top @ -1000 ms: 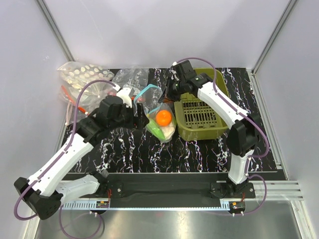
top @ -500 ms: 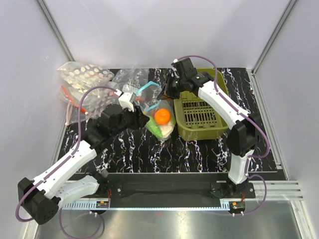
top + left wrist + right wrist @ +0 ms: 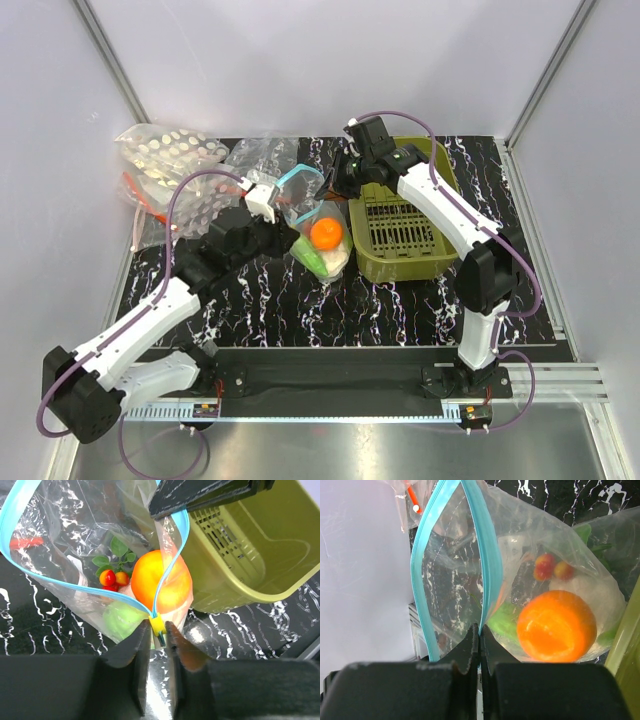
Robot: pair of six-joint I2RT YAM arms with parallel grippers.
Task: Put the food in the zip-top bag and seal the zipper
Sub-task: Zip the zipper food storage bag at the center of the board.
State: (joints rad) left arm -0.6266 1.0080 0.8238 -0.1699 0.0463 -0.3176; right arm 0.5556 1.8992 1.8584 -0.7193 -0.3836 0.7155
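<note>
The zip-top bag [image 3: 318,235] is held up between my grippers, left of the basket. Its mouth gapes, and the teal-blue zipper [image 3: 298,180] forms an open loop. The food lies inside: a round orange piece [image 3: 325,232], green pieces [image 3: 120,620], small red and yellow pieces [image 3: 114,577] and a pale piece [image 3: 580,587]. My left gripper [image 3: 158,632] is partly open around the yellow slider [image 3: 157,624] at the zipper's near end. My right gripper [image 3: 480,632] is shut on the teal strip [image 3: 487,560] at the other side. Its dark fingers [image 3: 200,495] show at the top of the left wrist view.
An olive-green slotted basket [image 3: 405,240] stands right of the bag, close to it [image 3: 240,555]. At the back left lie a clear bag of white round pieces [image 3: 165,150], a clear bag with a red-orange strip [image 3: 150,205] and a crumpled clear bag [image 3: 262,155].
My left gripper has moved forward and right, closer to the bag's mouth. The bag has shifted slightly and its zipper loop has changed shape. My right arm has barely moved.
</note>
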